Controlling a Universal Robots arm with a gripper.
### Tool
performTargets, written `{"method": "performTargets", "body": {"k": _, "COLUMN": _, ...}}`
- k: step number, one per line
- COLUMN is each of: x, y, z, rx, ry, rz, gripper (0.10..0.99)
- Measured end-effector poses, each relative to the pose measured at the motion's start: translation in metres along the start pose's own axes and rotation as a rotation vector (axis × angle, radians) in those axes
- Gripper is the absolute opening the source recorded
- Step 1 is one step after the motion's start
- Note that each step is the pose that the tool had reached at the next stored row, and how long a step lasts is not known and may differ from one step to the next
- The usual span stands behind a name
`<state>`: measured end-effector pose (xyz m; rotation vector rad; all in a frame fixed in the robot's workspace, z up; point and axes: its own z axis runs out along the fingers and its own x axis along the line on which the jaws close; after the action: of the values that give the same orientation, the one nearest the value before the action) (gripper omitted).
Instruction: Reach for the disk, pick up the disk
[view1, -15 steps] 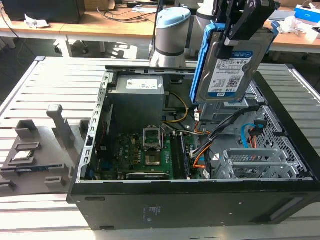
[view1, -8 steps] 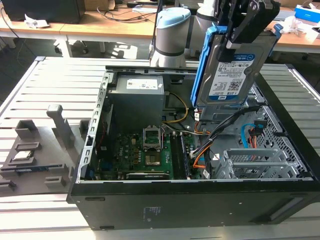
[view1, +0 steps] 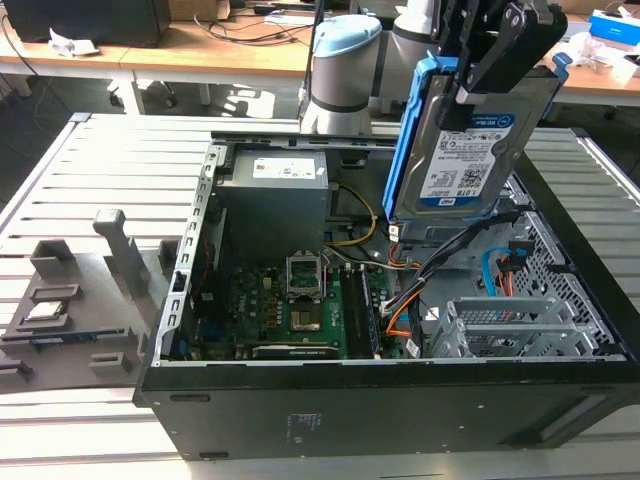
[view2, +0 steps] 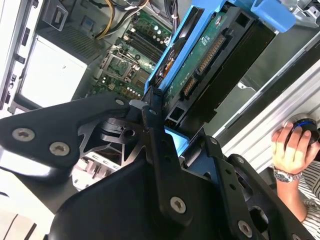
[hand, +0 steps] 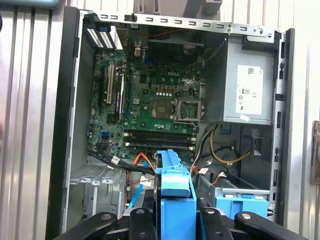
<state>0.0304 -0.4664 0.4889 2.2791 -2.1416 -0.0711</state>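
Note:
The disk (view1: 468, 140) is a silver-grey hard drive with a white-and-blue label and blue rails. In the exterior view it hangs tilted above the right half of the open computer case (view1: 300, 410), clear of the case floor. My gripper (view1: 492, 62) is shut on the disk's upper end, one black finger crossing its labelled face. In the second wrist view the disk (view2: 207, 57) shows edge-on with its green board and connector, clamped by the gripper (view2: 167, 135). In the first wrist view its blue rail (hand: 175, 180) sits between the fingers (hand: 142, 217).
Inside the case lie the motherboard (view1: 300, 300), the grey power supply (view1: 275, 195), loose cables (view1: 440, 265) and a metal drive cage (view1: 510, 325). A grey fixture with a small chip (view1: 50, 310) stands at the exterior view's left. A person's hand (view2: 290, 145) rests outside the case.

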Motion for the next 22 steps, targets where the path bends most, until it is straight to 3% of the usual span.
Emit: {"method": "performTargets", "body": {"k": 22, "x": 0.0265, "y": 0.0016, "z": -0.0005, "rx": 0.000, "ry": 0.0000, "rz": 0.000, "gripper": 0.365}}
